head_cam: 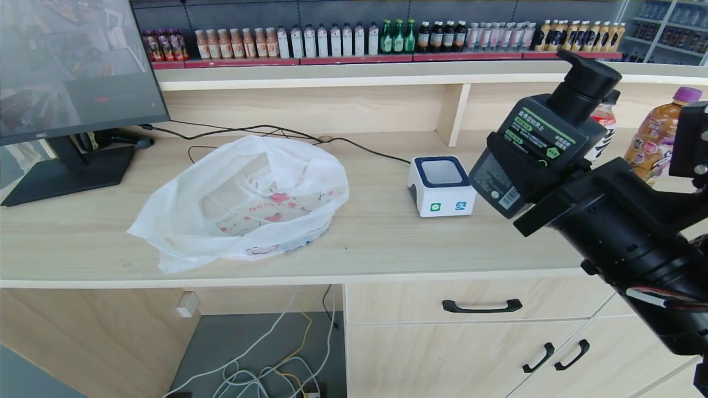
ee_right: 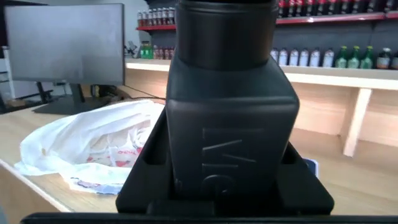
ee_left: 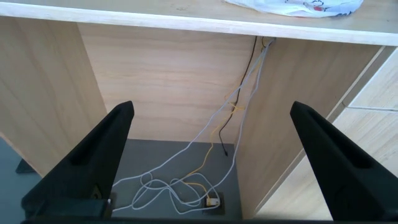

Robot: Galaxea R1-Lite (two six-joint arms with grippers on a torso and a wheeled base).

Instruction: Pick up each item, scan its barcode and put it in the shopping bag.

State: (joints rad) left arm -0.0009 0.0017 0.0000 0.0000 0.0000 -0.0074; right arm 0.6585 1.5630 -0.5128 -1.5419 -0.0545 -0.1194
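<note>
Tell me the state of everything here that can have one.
black pump bottle, held tilted above the counter
right tool, shut on the black pump bottle
left tool, open, in front of the counter
shopping bag, open, slumped on the counter
scanner, upright, window uncovered
monitor, on
drawers, shut

A shop: checkout counter (head_cam: 387,243), scanner (head_cam: 441,186), shelves of bottled drinks (head_cam: 354,40).

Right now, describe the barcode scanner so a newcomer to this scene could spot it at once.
On the wooden counter, look right of the crumpled white shopping bag, toward the black pump bottle held aloft. The barcode scanner sits between them: a small white cube with a blue-framed window on top and green and blue icons in front.
</note>
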